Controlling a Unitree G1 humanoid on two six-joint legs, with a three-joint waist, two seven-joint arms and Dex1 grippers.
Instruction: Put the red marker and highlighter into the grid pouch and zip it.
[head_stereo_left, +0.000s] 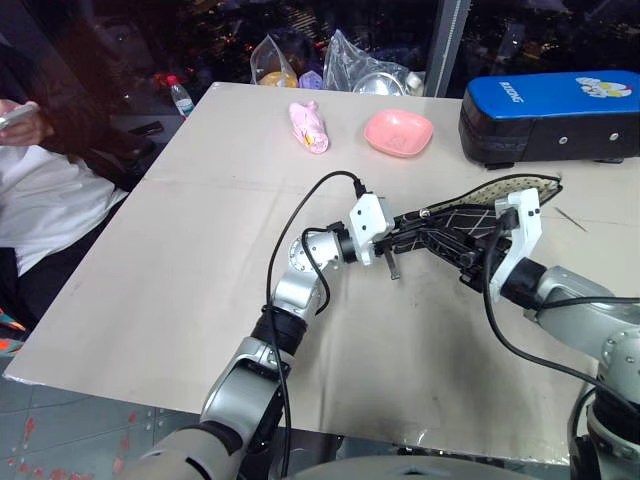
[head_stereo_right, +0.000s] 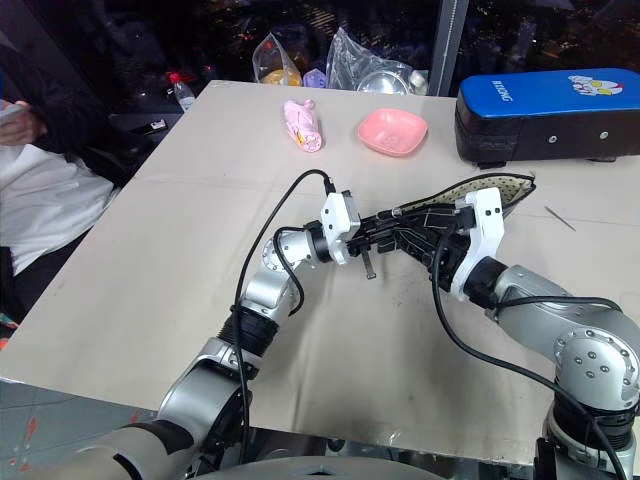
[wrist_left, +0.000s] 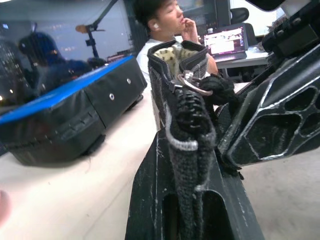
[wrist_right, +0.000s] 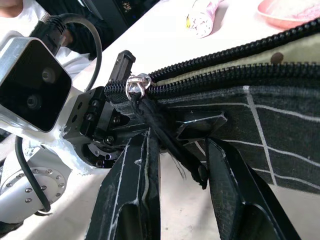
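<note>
Beyond the grid pouch (head_stereo_left: 470, 215) on the worktop (head_stereo_left: 180, 260): one pink bowl (head_stereo_left: 398, 132), one pink packet (head_stereo_left: 309, 126), one blue case (head_stereo_left: 550, 115). Left gripper (head_stereo_left: 415, 232) clamped on the pouch's end; right gripper (head_stereo_left: 470, 262) part-closed around its zipper cord (wrist_right: 167, 137).

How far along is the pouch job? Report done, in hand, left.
Done: cannot tell. The black white-gridded fabric pouch gapes with its dotted lining exposed, and its contents are hidden. In hand: the left gripper is shut on the pouch's end, and the right gripper is at the black pull cord by the silver slider. Left: running the slider along to zip it shut.
</note>
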